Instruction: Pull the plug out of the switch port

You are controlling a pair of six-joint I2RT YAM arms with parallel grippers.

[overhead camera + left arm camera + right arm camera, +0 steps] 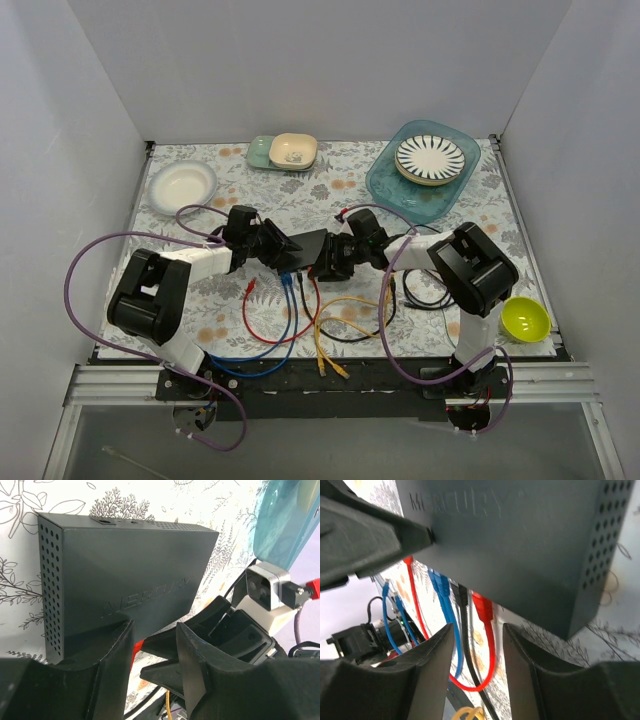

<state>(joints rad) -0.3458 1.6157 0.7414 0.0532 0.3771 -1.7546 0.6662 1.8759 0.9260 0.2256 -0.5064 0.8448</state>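
The matte black switch box (310, 247) lies mid-table, propped at a tilt between both grippers. Red, blue and black plugs sit in the row of ports (465, 589) along its near edge. The red plug (483, 609) sits in the rightmost filled port. My right gripper (477, 645) is open, its jaws either side of the red cable just below that plug, not touching it. In the top view it (328, 262) is at the box's right end. My left gripper (155, 650) is open at the box's (125, 575) left end (283, 250). One left fingertip (422, 534) touches the box's face.
Loose red (262, 335), blue (285, 335), yellow (335, 335) and black (425, 298) cables trail toward the front edge. A white bowl (182, 184), stacked small dishes (285, 151), a teal tray (385, 185) with a striped plate, and a lime bowl (524, 318) stand around. White walls enclose three sides.
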